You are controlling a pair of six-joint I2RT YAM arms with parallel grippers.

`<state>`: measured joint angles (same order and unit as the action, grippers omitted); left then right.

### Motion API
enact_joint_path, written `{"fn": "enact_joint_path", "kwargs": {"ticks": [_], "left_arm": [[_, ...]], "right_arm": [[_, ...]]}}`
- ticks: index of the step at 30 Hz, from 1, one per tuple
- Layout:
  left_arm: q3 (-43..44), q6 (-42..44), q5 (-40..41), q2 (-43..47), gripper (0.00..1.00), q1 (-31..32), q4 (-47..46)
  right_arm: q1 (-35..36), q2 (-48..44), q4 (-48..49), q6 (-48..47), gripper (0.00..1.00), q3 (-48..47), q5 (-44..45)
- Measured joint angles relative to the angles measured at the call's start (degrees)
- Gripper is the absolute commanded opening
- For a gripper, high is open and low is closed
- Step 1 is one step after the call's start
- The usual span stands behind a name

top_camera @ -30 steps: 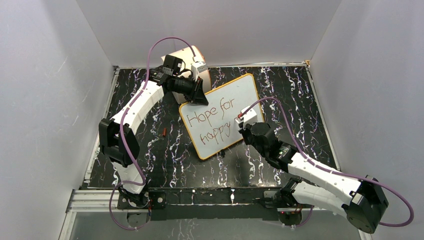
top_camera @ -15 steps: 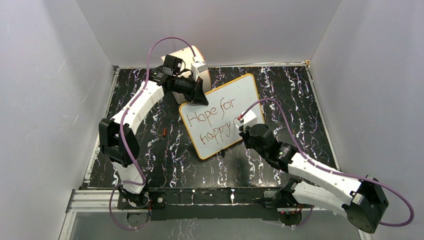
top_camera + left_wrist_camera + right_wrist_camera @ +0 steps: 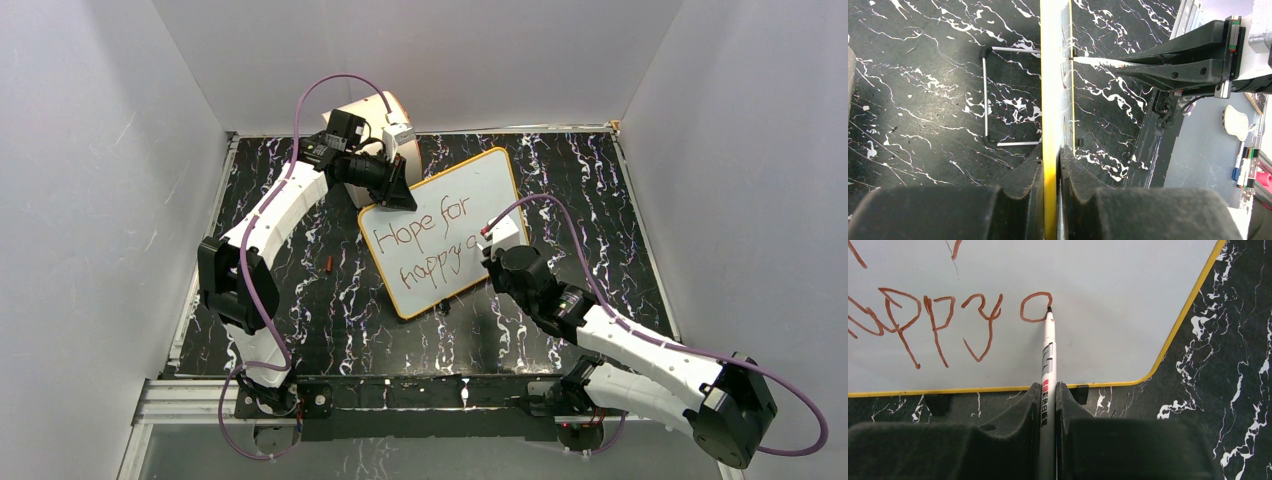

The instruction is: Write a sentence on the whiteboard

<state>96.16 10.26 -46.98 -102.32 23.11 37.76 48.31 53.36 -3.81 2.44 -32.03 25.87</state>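
**Marker tip at a fresh loop after "happy"**

The whiteboard (image 3: 445, 232) sits in the middle of the black marbled surface (image 3: 560, 180), turned at an angle, with its far-left corner near the cream drum (image 3: 375, 112). The left tool (image 3: 1052, 157) is closed narrowly on the board's yellow-rimmed edge, one finger on each face. From the left wrist the board shows edge-on, with a wire stand (image 3: 985, 95) lying on the surface behind it.

The sentence (image 3: 415, 235) reads "Hope for" on the upper line and "happy" below, followed by a small round loop. The right tool (image 3: 1048, 390) is clamped tight on a white marker (image 3: 1049, 350), which points up the board from its lower rim. The marker's dark tip touches the upper right of that loop. A small red-brown piece (image 3: 329, 264) lies on the surface left of the board, apart from it.
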Motion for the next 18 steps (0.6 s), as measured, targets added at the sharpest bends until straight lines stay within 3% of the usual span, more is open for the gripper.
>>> {"fn": "enact_joint_path", "kwargs": {"ticks": [18], "left_arm": [[0.0, 0.0, -0.02, 0.0, 0.0, 0.0, 0.02]], "right_arm": [[-1.68, -0.11, 6.25, -2.91, 0.0, -0.04, 0.59]]}}
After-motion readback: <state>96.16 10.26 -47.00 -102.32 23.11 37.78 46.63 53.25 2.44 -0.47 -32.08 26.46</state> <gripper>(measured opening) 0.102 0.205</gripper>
